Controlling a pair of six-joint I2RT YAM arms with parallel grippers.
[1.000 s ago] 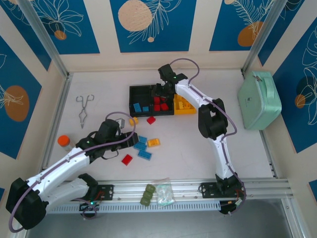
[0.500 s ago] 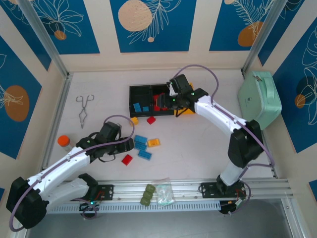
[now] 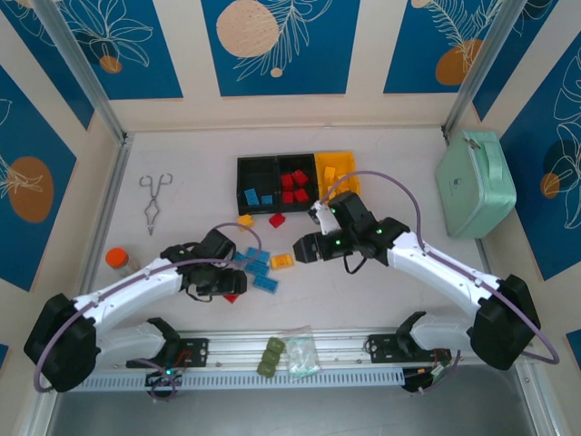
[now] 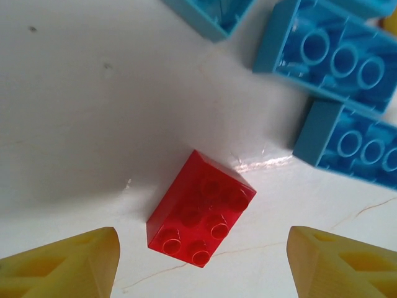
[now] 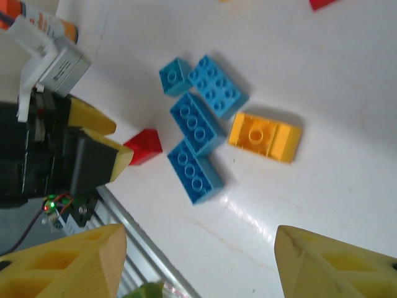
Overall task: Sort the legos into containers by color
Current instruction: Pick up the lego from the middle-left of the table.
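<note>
1. Swinging back from the row of three joined plastic bins (image 3: pixel 272 160), your right gripper (image 3: pixel 306 248) now hangs over the loose pile. Its jaws are spread and empty, apparently lined up on the yellow-orange studded brick (image 5: pixel 265 137).
2. Your left gripper (image 3: pixel 225 283) has edged over the small red studded brick (image 4: pixel 201 217). Its jaws are spread on either side without touching it, seemingly set for a pinch.
3. Blue studded bricks (image 5: pixel 200 129) wait just beside the red one, while sorted blues, reds and yellows already sit in separate bins.
</note>
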